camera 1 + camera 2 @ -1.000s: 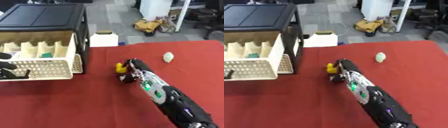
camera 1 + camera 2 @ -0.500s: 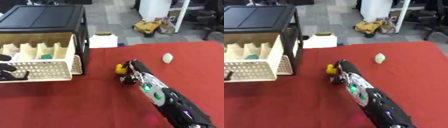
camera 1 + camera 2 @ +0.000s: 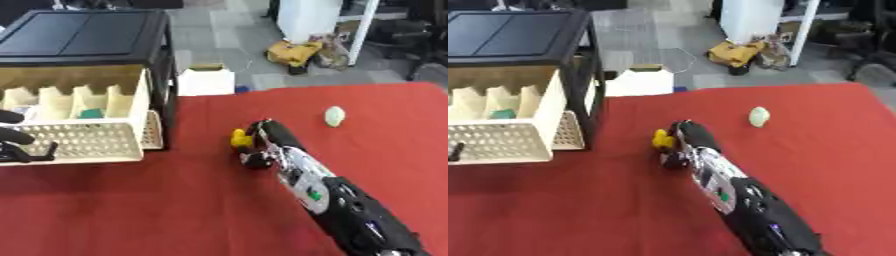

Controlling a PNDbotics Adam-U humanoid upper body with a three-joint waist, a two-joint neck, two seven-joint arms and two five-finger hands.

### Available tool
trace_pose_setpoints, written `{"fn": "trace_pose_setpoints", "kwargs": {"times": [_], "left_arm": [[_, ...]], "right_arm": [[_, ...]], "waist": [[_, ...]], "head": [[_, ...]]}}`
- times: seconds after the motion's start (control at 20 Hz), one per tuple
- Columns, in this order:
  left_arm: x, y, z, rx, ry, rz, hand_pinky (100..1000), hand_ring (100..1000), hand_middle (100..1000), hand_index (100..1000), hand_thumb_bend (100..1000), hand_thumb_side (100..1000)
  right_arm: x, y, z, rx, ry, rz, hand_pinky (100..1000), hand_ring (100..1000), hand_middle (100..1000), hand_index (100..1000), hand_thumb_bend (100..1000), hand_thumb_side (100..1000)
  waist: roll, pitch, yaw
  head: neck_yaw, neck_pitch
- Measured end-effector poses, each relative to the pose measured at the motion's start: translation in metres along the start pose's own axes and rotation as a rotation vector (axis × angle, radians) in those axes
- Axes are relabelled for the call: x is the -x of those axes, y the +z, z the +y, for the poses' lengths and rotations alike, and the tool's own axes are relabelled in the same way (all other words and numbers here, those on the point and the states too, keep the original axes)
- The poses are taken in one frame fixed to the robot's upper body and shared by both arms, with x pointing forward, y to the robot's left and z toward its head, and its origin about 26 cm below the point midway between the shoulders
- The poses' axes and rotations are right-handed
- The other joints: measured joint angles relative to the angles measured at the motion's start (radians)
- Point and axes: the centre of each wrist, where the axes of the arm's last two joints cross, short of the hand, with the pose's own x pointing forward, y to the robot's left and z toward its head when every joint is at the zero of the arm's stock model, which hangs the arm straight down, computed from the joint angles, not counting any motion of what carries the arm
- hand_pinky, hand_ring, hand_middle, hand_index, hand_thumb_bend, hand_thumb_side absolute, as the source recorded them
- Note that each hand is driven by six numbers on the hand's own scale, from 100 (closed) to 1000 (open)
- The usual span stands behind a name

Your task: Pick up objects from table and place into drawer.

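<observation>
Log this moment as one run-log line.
right hand: at small yellow object, grip unclear | left hand: curled at cream perforated drawer front | pale green rounded object: on red tabletop | drawer: open

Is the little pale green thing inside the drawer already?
No, the pale green thing sits on the red table, far right of the open drawer.

The worktop [image 3: 157,210] is covered in a red cloth and fills the lower part of both views. A small yellow object [image 3: 239,138] lies near its centre, touching the right hand [image 3: 262,145], which rests on the cloth. A pale green, rounded object [image 3: 334,115] sits well apart toward 2 o'clock. At 10 o'clock a black cabinet [image 3: 87,40] stands on the worktop, its cream perforated drawer [image 3: 79,142] pulled out over the cloth.
</observation>
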Motion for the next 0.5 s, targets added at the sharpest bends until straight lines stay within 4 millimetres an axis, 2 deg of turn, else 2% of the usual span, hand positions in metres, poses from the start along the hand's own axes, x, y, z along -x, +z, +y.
{"fn": "trace_pose_setpoints", "kwargs": {"times": [0.5], "left_arm": [[0.0006, 0.0009, -0.0001, 0.006, 0.001, 0.003, 416, 527, 587, 817, 100, 1000]], "right_arm": [[-0.0004, -0.0001, 0.0026, 0.034, -0.003, -0.002, 629, 670, 376, 543, 180, 100]], "waist": [[0.000, 0.001, 0.001]], "head": [[-0.001, -0.004]]}}
